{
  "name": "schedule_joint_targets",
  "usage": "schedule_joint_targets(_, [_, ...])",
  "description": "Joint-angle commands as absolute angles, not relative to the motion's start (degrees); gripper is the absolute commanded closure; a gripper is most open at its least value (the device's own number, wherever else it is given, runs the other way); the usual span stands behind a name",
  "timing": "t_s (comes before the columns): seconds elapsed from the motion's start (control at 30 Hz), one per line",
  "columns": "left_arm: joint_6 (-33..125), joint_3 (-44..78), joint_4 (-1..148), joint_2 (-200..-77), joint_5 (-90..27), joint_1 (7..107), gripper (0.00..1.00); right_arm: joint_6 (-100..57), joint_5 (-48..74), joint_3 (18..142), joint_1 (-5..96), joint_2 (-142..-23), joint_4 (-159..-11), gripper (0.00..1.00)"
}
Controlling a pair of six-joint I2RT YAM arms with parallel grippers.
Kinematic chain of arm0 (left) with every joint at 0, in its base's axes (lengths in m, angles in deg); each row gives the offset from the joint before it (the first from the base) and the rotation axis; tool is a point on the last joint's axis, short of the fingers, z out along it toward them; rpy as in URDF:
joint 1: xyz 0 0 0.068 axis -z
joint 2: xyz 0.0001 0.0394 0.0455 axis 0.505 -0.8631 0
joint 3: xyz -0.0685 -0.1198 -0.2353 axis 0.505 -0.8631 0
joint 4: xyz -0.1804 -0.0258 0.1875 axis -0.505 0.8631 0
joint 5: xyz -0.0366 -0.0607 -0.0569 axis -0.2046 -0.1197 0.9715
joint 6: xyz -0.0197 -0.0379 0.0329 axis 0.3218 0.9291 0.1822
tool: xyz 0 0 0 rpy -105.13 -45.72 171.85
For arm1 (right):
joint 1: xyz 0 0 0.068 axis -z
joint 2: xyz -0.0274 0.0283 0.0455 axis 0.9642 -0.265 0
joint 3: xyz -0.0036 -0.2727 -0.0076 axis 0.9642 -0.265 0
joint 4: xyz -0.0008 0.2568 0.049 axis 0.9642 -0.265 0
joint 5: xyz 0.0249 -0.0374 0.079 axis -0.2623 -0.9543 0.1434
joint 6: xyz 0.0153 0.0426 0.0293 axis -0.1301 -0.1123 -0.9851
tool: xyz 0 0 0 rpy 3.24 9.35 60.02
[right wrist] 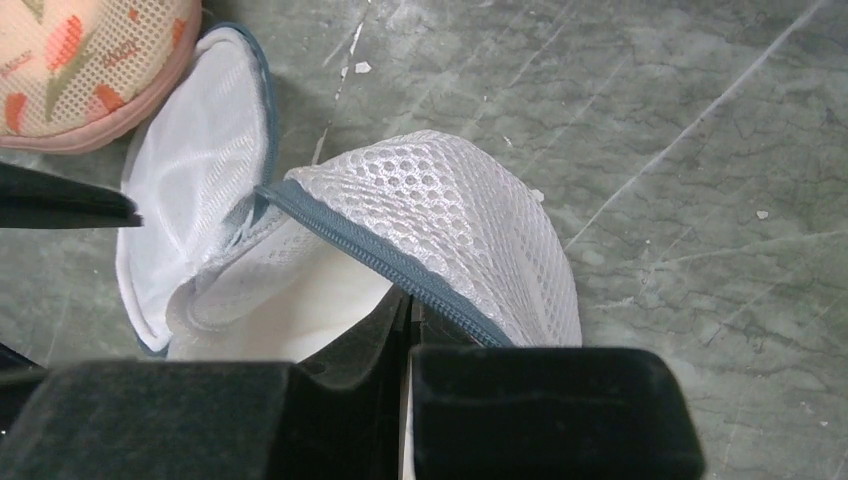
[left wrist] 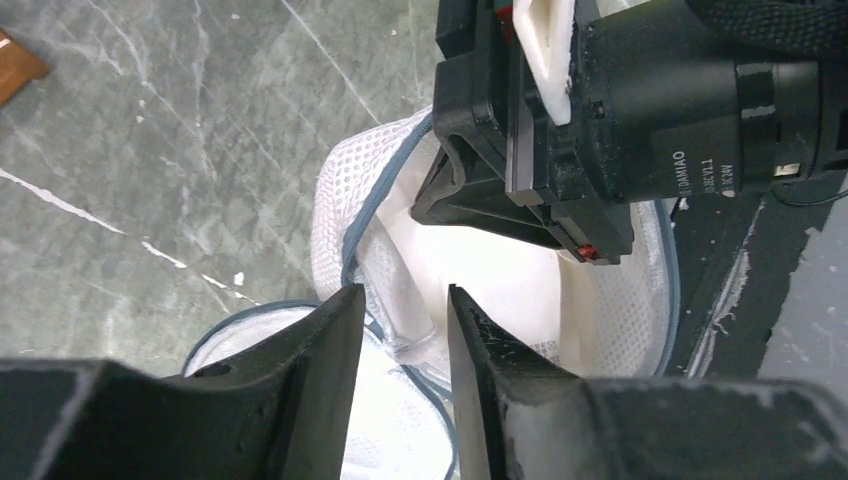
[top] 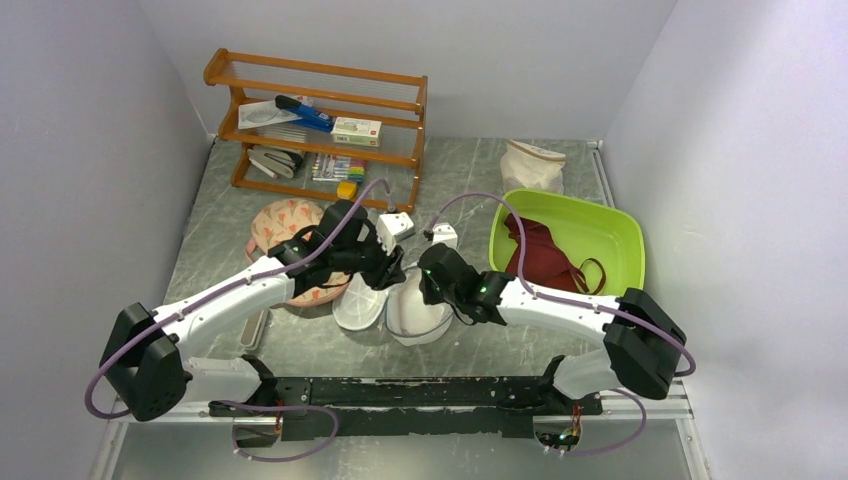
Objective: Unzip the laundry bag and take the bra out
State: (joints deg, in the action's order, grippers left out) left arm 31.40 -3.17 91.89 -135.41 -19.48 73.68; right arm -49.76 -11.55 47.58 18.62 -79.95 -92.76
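While both arms crowd the laundry bag [top: 412, 322] at table centre, the top view shows it unzipped with its halves splayed. The maroon bra [top: 540, 258] lies in the green basin [top: 600, 232] at the bag's 3 o'clock, so removal looks done.

Left wrist view: the left gripper [left wrist: 400, 325] is narrowly parted over the mesh rim and appears to hold nothing.

Right wrist view: the right gripper [right wrist: 408, 325] is shut inside the bag, beneath the grey zipper edge [right wrist: 370, 250].

The next move likely calls for closing the left gripper at the bag while the right stays shut.

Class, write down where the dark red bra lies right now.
In the top view, the bra lies inside the green tub on the table's right side, to the right of the opened laundry bag.
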Motion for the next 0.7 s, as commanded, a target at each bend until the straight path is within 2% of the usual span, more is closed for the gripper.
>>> schedule_joint_targets(0.0, [30.63,-3.05,92.05,-136.77,-15.80,74.10,0.50,-49.29,-10.70,49.97,18.29,-78.37,-93.92,1.00])
schedule_joint_targets(0.13, [30.59,-2.56,92.79,-138.32,-15.45,74.10,0.46,-49.60,-10.62,50.86,18.29,-76.92,-94.69,1.00])
schedule_joint_targets(0.3, [30.58,-2.11,93.31,-139.51,-14.87,74.08,0.47,-50.52,-10.33,50.44,18.29,-73.81,-94.24,1.00])
schedule_joint_targets(0.67, [30.81,-1.59,94.23,-140.89,-17.99,74.08,0.67,-50.98,-7.64,48.75,18.37,-70.95,-93.04,1.00])
